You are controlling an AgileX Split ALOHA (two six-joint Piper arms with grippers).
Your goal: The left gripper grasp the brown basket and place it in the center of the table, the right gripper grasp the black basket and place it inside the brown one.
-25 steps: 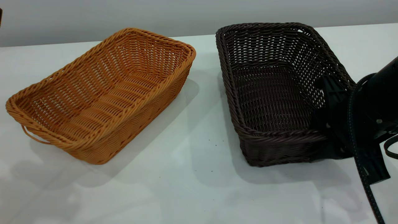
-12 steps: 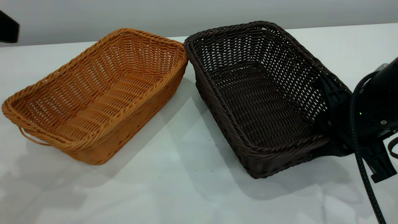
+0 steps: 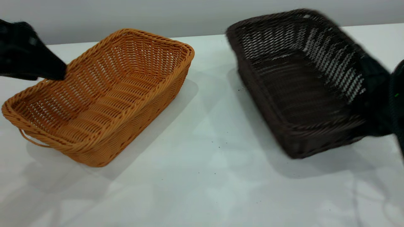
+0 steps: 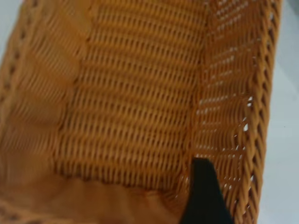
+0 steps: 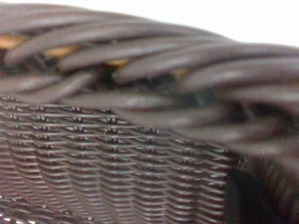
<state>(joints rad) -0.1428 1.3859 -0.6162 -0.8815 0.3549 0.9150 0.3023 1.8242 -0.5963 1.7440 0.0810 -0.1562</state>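
Note:
The brown basket (image 3: pixel 104 94) rests on the white table (image 3: pixel 202 170) at the left, its loop handle toward the front. My left gripper (image 3: pixel 55 74) reaches in over its far-left rim and is open. In the left wrist view one dark finger (image 4: pixel 203 189) shows above the brown basket (image 4: pixel 131 93), close to a side wall. The black basket (image 3: pixel 300 82) hangs tilted at the right, its near end low over the table. My right gripper (image 3: pixel 375 104) is shut on its right-hand wall. The right wrist view is filled by the black basket (image 5: pixel 140 154) and its braided rim.
Bare white tabletop lies between the two baskets and along the front. A grey wall (image 3: pixel 189 15) runs behind the table's back edge. Tiny dark specks (image 3: pixel 219 146) dot the middle of the table.
The black basket first swung against the brown basket's far corner, then rose and moved right, tilted. The left gripper came in from the upper left to the brown basket's rim.

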